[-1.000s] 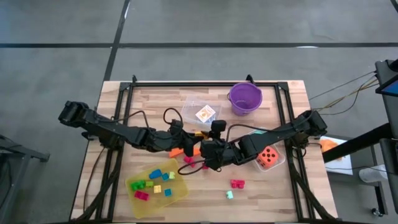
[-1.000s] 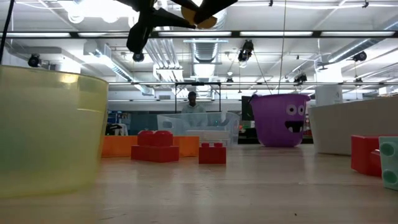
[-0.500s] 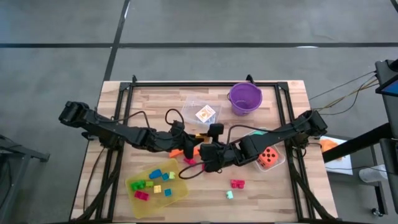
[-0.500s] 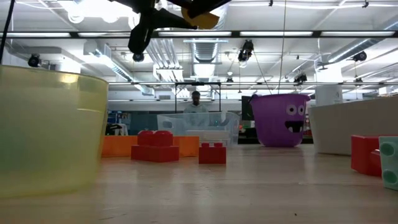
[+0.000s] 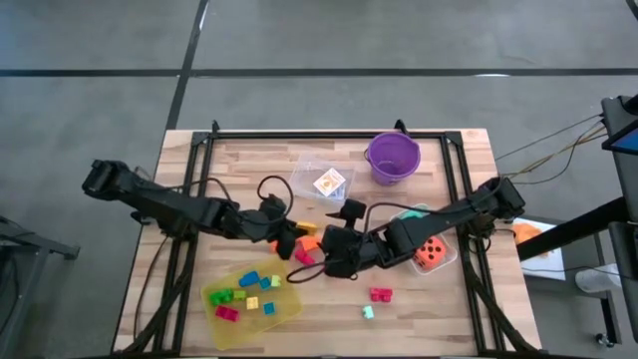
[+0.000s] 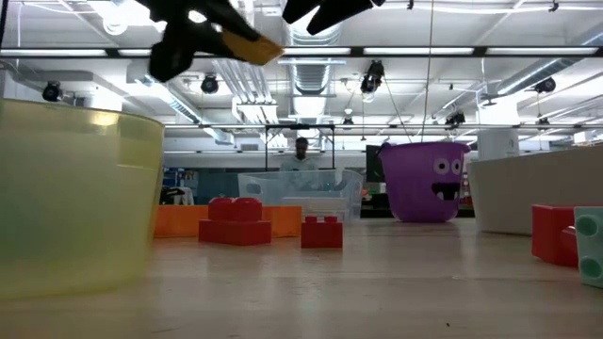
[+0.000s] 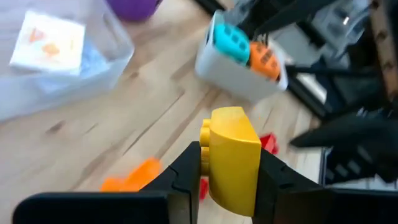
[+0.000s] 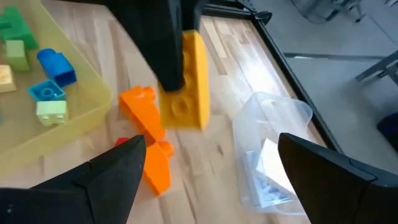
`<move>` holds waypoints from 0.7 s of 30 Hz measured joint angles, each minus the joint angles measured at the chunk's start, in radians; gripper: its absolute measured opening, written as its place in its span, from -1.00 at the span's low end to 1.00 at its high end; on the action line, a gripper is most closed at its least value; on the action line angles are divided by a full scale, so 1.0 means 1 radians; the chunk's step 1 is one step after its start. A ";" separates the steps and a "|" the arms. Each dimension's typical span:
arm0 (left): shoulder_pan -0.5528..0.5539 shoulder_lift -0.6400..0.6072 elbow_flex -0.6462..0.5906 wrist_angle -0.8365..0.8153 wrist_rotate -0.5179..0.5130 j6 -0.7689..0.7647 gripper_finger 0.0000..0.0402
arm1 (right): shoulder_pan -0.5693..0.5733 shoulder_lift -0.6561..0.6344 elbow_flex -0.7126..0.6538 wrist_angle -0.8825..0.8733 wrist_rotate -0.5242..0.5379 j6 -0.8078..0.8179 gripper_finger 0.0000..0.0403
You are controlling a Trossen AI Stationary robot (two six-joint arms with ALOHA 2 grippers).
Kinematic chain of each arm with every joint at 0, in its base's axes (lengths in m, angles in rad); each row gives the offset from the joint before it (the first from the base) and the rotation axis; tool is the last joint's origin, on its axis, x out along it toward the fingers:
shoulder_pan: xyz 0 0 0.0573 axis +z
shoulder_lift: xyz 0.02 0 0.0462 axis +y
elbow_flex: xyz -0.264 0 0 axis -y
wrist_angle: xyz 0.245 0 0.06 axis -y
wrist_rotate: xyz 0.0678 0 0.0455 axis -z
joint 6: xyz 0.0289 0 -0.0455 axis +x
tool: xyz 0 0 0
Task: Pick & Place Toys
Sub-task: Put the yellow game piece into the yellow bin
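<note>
Yellow brick [image 7: 233, 158] is pinched in the left hand [image 7: 227, 168], held above the worktop [image 5: 449, 309] at its middle. Right hand [image 8: 211, 180] is spread wide just beside it. No readable writing is seen; only an orange mark on the card pack [image 5: 328, 182].

A robotics lab: exposed ceiling ducts [image 6: 311, 80], strip lights, wooden workbench [image 5: 259, 160].
</note>
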State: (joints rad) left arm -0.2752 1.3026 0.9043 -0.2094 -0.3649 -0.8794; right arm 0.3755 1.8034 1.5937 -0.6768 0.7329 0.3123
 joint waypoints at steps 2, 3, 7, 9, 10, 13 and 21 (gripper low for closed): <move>-0.009 -0.029 0.000 -0.082 0.016 -0.009 -0.60 | 0.008 0.000 -0.001 -0.001 0.000 0.021 0.79; -0.015 -0.044 0.000 -0.116 0.026 -0.015 -0.60 | 0.013 0.000 -0.002 -0.001 0.000 0.026 0.79; -0.041 -0.075 0.000 -0.225 0.094 -0.049 -0.60 | 0.029 -0.001 -0.009 0.001 0.000 0.065 0.79; -0.054 -0.075 -0.001 -0.258 0.137 -0.066 -0.60 | 0.038 -0.001 -0.021 0.002 0.000 0.125 0.79; -0.061 -0.071 -0.002 -0.273 0.156 -0.075 -0.60 | 0.041 -0.002 -0.031 0.002 0.000 0.162 0.79; -0.088 -0.052 -0.002 -0.291 0.223 -0.096 -0.60 | 0.053 -0.002 -0.069 0.001 0.000 0.282 0.79; -0.207 -0.035 -0.001 -0.330 0.299 -0.189 -0.60 | 0.066 -0.001 -0.177 0.004 -0.001 0.471 0.79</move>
State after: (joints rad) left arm -0.4821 1.2674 0.9031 -0.5390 -0.0658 -1.0682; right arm 0.4413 1.8021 1.4170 -0.6725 0.7323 0.7830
